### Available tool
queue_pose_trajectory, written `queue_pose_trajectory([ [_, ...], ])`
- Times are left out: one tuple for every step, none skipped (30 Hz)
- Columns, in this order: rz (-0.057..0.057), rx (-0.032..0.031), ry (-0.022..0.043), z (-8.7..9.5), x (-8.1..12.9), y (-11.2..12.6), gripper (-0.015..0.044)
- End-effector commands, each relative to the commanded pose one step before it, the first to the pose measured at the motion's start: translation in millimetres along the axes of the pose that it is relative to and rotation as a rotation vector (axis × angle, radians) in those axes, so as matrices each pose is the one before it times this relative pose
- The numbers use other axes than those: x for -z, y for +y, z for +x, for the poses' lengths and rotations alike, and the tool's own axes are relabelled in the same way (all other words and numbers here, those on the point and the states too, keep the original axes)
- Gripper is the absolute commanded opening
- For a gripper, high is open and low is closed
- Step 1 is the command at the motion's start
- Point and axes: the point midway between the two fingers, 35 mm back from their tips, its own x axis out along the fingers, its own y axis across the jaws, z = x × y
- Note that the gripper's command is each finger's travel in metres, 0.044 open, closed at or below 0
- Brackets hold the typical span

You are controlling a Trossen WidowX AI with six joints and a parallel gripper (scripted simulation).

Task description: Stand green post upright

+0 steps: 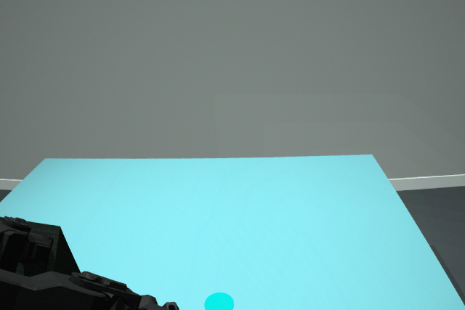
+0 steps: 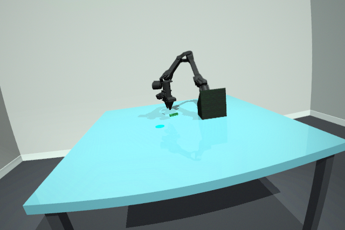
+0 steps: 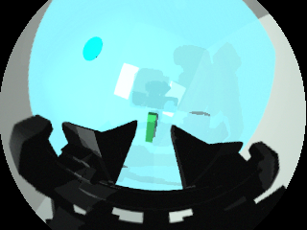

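The green post (image 2: 173,114) (image 3: 152,126) lies flat on the light blue table (image 2: 250,144). My gripper (image 2: 169,107) (image 3: 153,126) points straight down just above it, a little to its left in the exterior view. In the wrist view the post shows in the gap between the two dark fingers, which stand apart and do not touch it. The cyan circle (image 2: 159,126) (image 1: 219,302) (image 3: 94,48) is a flat disc on the table, a short way in front of the post and to the left. The top view shows only part of the arm at its lower left.
A dark block (image 2: 212,103) (image 1: 30,250) carries the arm's base, right of the post. The table's far edge runs close behind the arm. A grey wall stands behind the table.
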Motion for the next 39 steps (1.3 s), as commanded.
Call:
queue_pose_trajectory([
  [-0.0147, 0.00163, 0.0147, 49.5, 12.98, 4.42, 0.0233],
  [0.0, 0.0, 0.0, 0.0, 0.0, 0.0, 0.0233],
  [0.0, 0.0, 0.0, 0.0, 0.0, 0.0, 0.0233],
  [0.0, 0.0, 0.0, 0.0, 0.0, 0.0, 0.0233],
  [0.0, 0.0, 0.0, 0.0, 0.0, 0.0, 0.0233],
  [0.0, 0.0, 0.0, 0.0, 0.0, 0.0, 0.0233],
  [0.0, 0.0, 0.0, 0.0, 0.0, 0.0, 0.0233],
  [0.0, 0.0, 0.0, 0.0, 0.0, 0.0, 0.0206],
  [0.0, 0.0, 0.0, 0.0, 0.0, 0.0, 0.018],
  [0.0, 0.0, 0.0, 0.0, 0.0, 0.0, 0.0154],
  [0.0, 0.0, 0.0, 0.0, 0.0, 0.0, 0.0127],
  [0.0, 0.0, 0.0, 0.0, 0.0, 0.0, 0.0101],
  [0.0, 0.0, 0.0, 0.0, 0.0, 0.0, 0.0075],
  [0.0, 0.0, 0.0, 0.0, 0.0, 0.0, 0.0049],
  [0.0, 0.0, 0.0, 0.0, 0.0, 0.0, 0.0022],
  [0.0, 0.0, 0.0, 0.0, 0.0, 0.0, 0.0022],
  [0.0, 0.0, 0.0, 0.0, 0.0, 0.0, 0.0022],
  [0.0, 0.0, 0.0, 0.0, 0.0, 0.0, 0.0022],
  [0.0, 0.0, 0.0, 0.0, 0.0, 0.0, 0.0022],
  [0.0, -0.00017, -0.00008, -0.47, -0.14, -0.01, 0.0022],
  [0.0001, -0.00051, -0.00023, -1.42, -0.42, -0.03, 0.0022],
  [0.0002, -0.00083, -0.00036, -2.37, -0.68, -0.04, 0.0022],
  [0.0002, -0.00096, -0.00041, -2.89, -0.79, -0.04, 0.0022],
  [0.0002, -0.00092, -0.00038, -2.91, -0.75, -0.03, 0.0022],
  [0.0002, -0.00087, -0.00036, -2.93, -0.71, -0.03, 0.0022],
  [0.0002, -0.00083, -0.00033, -2.95, -0.67, -0.02, 0.0022],
  [0.0002, -0.00078, -0.0003, -2.97, -0.62, -0.01, 0.0022],
  [0.0002, -0.00073, -0.00028, -2.99, -0.58, 0.0, 0.0022],
  [0.0001, -0.00069, -0.00025, -3.0, -0.54, 0.01, 0.0022],
  [0.0001, -0.00064, -0.00023, -3.02, -0.5, 0.01, 0.0022],
  [0.0001, -0.00059, -0.0002, -3.04, -0.45, 0.02, 0.0022],
  [0.0001, -0.00055, -0.00018, -3.05, -0.41, 0.02, 0.0022],
  [0.0001, -0.0005, -0.00016, -3.07, -0.37, 0.03, 0.0022],
  [0.0001, -0.00045, -0.00014, -3.08, -0.32, 0.03, 0.0022],
  [0.0001, -0.0004, -0.00012, -3.1, -0.28, 0.04, 0.0022],
  [0.0001, -0.00035, -0.0001, -3.11, -0.23, 0.04, 0.0022],
  [0.0, -0.0003, -0.00008, -3.12, -0.19, 0.05, 0.0022],
  [0.0, -0.00025, -0.00006, -3.13, -0.14, 0.05, 0.0022],
  [0.0, -0.0002, -0.00004, -3.14, -0.1, 0.05, 0.0022],
])
